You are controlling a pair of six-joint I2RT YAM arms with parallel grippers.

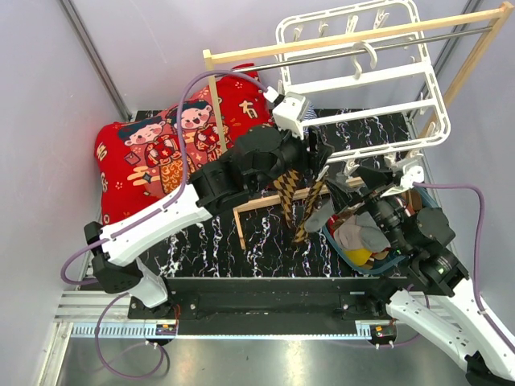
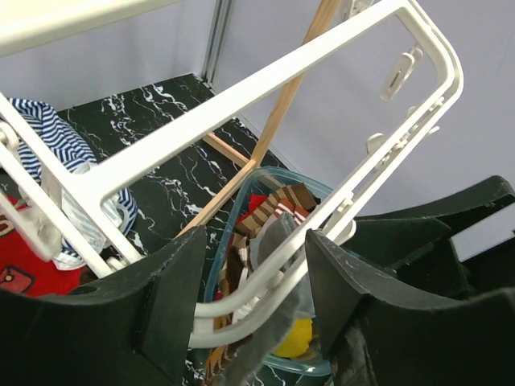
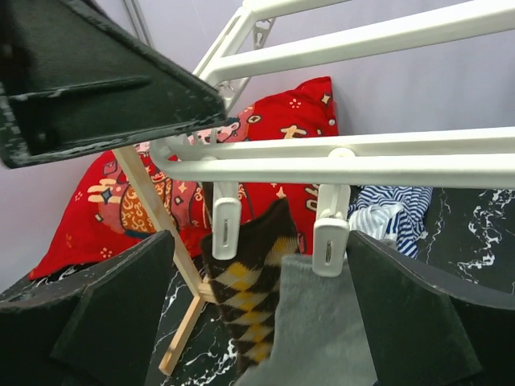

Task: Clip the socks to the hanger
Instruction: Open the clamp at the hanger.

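Left gripper fingers apart, straddling hanger rim, not clamped. right gripper apart too, just under clips; checkered sock and grey sock hang between its fingers.

A robotics lab cell: plain grey walls, aluminium base rail, black marbled tabletop.
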